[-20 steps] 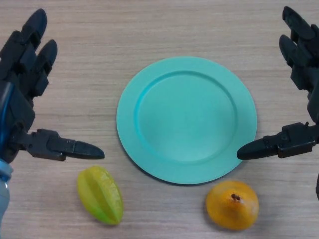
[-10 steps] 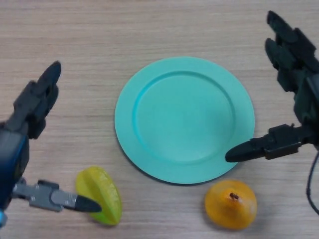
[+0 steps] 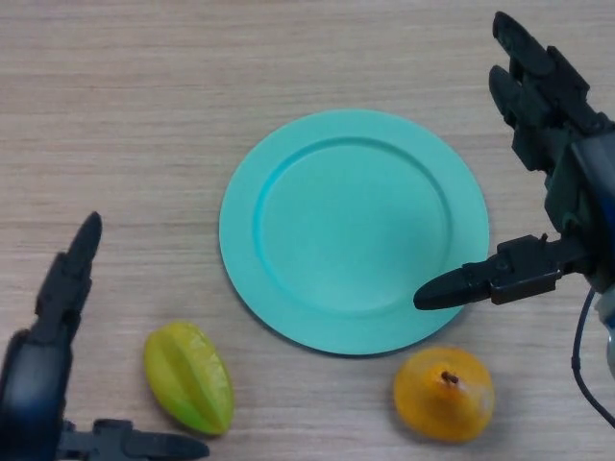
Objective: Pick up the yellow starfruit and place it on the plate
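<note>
Yellow starfruit (image 3: pixel 189 377) lies on its side on the wood-grain bench (image 3: pixel 144 115), near the lower left, just beside the turquoise plate (image 3: pixel 354 230) but not touching its rim. Plate is bare, so the place step is not yet done. Left hand (image 3: pixel 43 379) sits at the lower left corner with the fruit in the gap between its parts: fingers (image 3: pixel 69 279) straight and pointing up on the fruit's left, thumb running along the bottom edge just under the fruit. Spread, holding nothing; no contact is visible. That pose reads as a pre-grasp bracket: hand low and wide so the fingers can close across the fruit's short axis. Ribbed, tapered shape likely wants a grip across the middle, or it may roll or squirt out. Right hand (image 3: pixel 557 182) hangs at the right edge, fingers extended, thumb reaching over the plate's right rim; nothing held, looks idle. Orange fruit (image 3: pixel 444 394) sits below the plate's lower right edge, well apart from the starfruit, so it should not interfere with the lift.
</note>
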